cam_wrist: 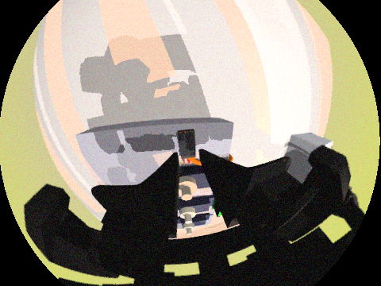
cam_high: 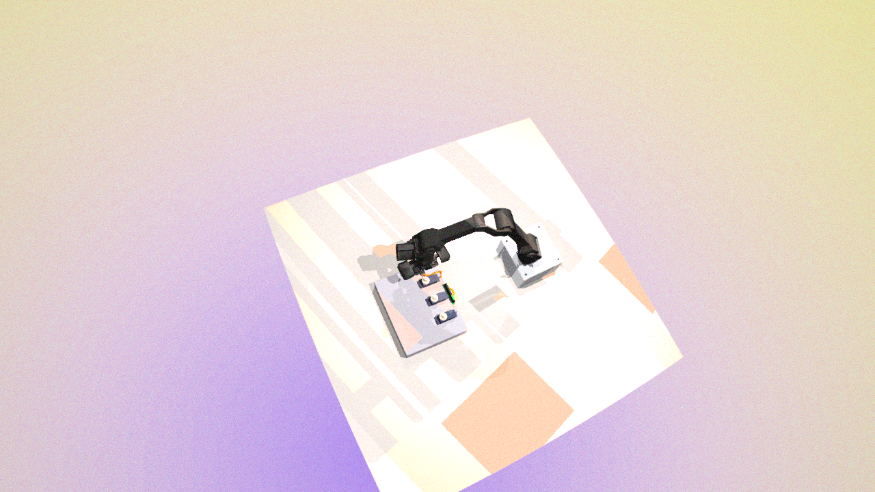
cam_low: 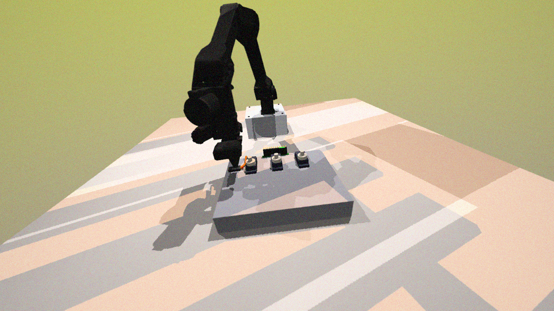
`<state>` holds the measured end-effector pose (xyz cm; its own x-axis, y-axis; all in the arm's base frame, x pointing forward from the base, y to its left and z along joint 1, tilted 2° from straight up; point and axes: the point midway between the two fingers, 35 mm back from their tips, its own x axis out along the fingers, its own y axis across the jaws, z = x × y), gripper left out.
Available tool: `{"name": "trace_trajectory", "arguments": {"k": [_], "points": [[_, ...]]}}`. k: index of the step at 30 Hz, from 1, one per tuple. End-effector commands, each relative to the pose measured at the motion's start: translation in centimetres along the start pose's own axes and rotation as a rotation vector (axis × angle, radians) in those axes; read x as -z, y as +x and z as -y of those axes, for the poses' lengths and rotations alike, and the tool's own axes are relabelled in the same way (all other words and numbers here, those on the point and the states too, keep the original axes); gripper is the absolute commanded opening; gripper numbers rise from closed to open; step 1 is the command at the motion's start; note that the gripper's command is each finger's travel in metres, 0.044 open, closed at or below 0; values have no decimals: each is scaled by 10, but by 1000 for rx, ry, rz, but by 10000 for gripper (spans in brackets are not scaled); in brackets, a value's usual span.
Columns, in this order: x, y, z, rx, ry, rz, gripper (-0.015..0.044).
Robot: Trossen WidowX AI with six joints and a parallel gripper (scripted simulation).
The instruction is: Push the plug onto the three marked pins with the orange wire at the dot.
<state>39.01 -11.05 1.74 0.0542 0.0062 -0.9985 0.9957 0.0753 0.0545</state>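
Note:
The black plug [cam_low: 234,169] [cam_wrist: 186,142] lies at one end of the pale grey holder [cam_high: 397,311] [cam_low: 283,197] [cam_wrist: 89,147]. Its orange lead [cam_high: 433,273] [cam_low: 244,162] [cam_wrist: 194,161] runs to the end servo [cam_high: 427,281] [cam_low: 250,164] [cam_wrist: 187,187]. My gripper [cam_low: 234,165] [cam_wrist: 188,154] is partly open, pointing down at the plug. The wrist view shows the plug between and just beyond the fingertips; contact cannot be told. The fingertips are hidden in the top view. The black pin row [cam_high: 449,293] [cam_low: 275,151] has a green mark; individual pins and plug holes are too small to tell.
Two more servos, the middle one [cam_high: 434,298] [cam_low: 276,160] and the far one [cam_high: 443,316] [cam_low: 301,158], stand in line on the holder. The pale arm base [cam_high: 538,269] [cam_low: 253,127] [cam_wrist: 303,148] stands beyond the pin side. Patchy shadows cross the table.

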Motion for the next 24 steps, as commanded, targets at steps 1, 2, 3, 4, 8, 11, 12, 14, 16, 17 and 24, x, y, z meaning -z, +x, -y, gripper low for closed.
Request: {"name": "trace_trajectory", "arguments": {"k": [1,2,3,4,8,11,12,14,16,17,24], "points": [[1,6,0,-1,5,-4,115],[1,8,0,-1,5,-4,115],[1,9,0,-1,5,-4,115],[1,11,0,-1,5,-4,115],[1,13,0,-1,5,-4,89],[1,13,0,-1,5,-4,49],[1,13,0,-1,5,-4,42],[1,13,0,-1,5,-4,29],[1,12,0,-1,5,-4,0],[1,9,0,-1,5,-4,0],[0,-34,-1,-1,5,-4,0]]}}
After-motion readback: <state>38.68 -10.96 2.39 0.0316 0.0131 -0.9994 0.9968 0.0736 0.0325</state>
